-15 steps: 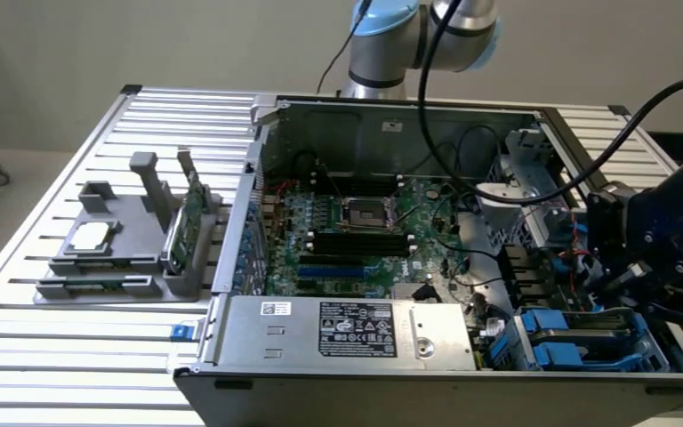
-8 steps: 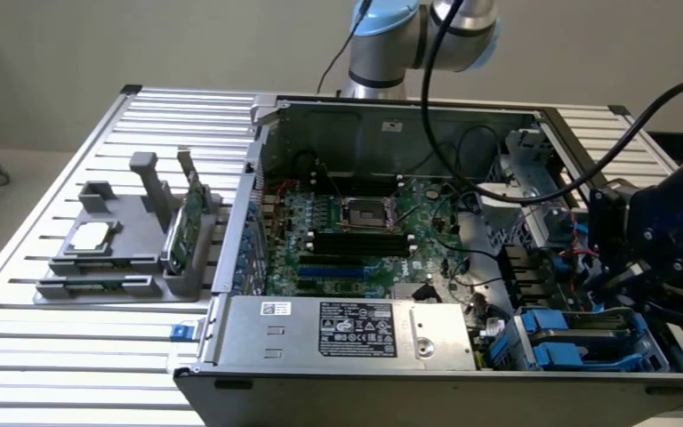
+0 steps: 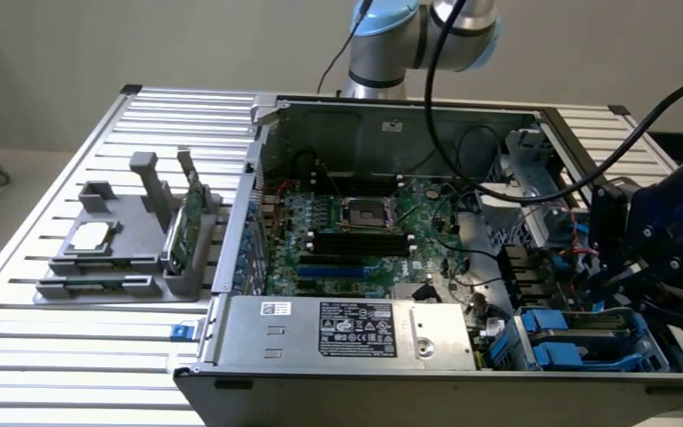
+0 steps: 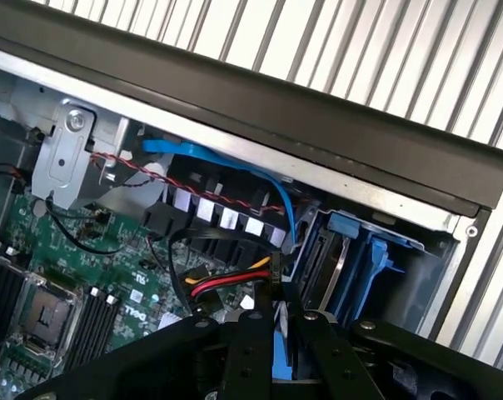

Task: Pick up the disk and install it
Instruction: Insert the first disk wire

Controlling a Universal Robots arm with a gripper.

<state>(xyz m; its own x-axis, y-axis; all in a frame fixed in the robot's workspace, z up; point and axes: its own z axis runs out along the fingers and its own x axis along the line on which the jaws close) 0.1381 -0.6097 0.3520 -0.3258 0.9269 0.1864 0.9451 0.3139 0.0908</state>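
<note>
The computer case (image 3: 273,133) lies open on the slatted table. My gripper (image 3: 603,289) hangs over the drive bay (image 3: 585,338) at the case's front corner, on the exterior view's right. In the wrist view the gripper (image 4: 283,304) stands nearly shut, its two black fingers (image 4: 250,350) pinching the black plug of the red, yellow and black power wires. The blue seen between the fingers is not in their grip. Just beyond the fingertips sits the bay (image 4: 360,250) with blue carrier frames in it.
Red, yellow and black power wires (image 4: 226,287) and a blue data cable (image 4: 235,162) run close beside the bay. The motherboard (image 3: 354,231) and power supply (image 3: 354,329) fill the case. A grey holder (image 3: 110,253) with a chip and a green card stands on the exterior view's left.
</note>
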